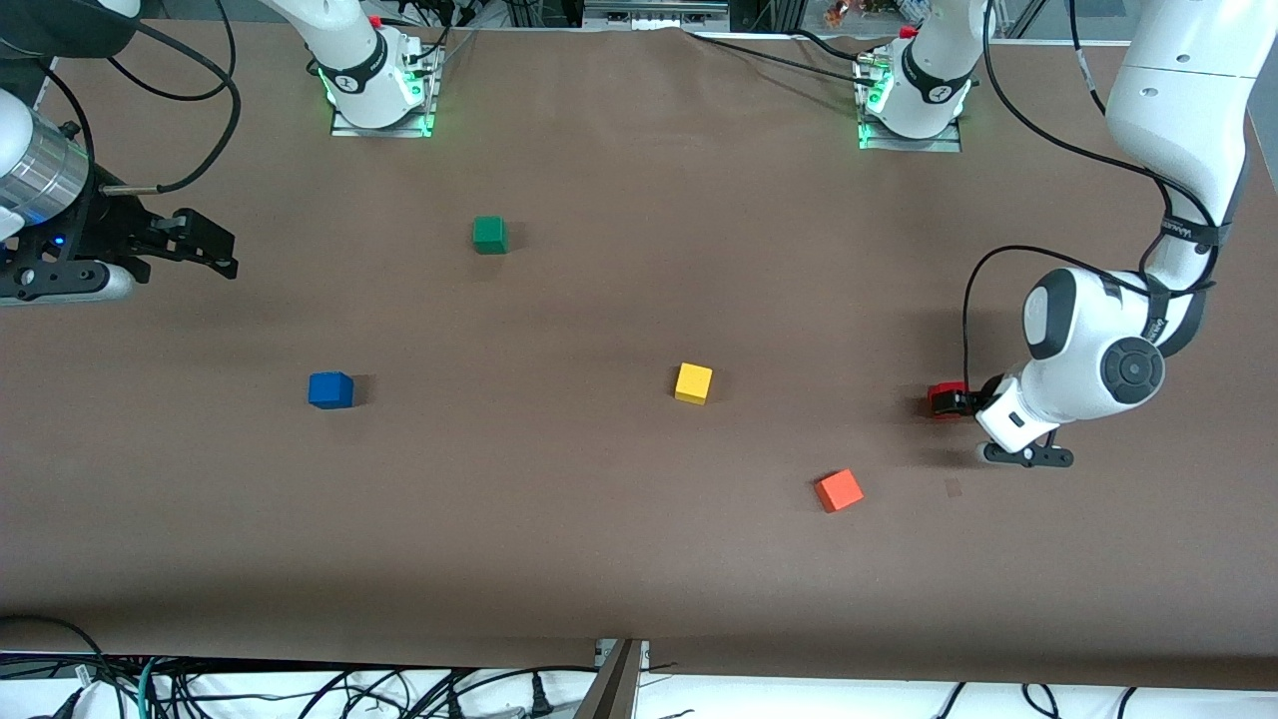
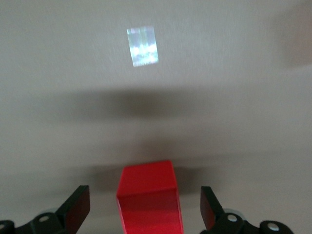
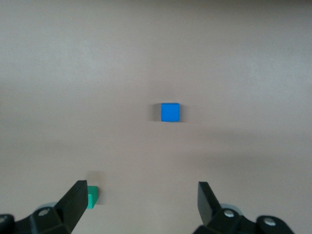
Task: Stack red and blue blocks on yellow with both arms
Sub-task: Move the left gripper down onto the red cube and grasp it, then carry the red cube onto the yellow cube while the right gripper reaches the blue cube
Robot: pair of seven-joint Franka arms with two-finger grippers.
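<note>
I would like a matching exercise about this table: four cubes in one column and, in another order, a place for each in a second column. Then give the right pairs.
Things:
1. red cube
2. blue cube
3. green cube
4. orange-red cube

Places:
A. nearest of the cubes to the front camera
B. between the open fingers of the left gripper
C. nearest of the cubes to the robots' bases
D. toward the right arm's end, apart from the open right gripper

Pairs: 1-B, 2-D, 3-C, 4-A

Even overhead light; soft shadows beside the cubes on the bench. Left wrist view blurred, with a bright glare patch.
</note>
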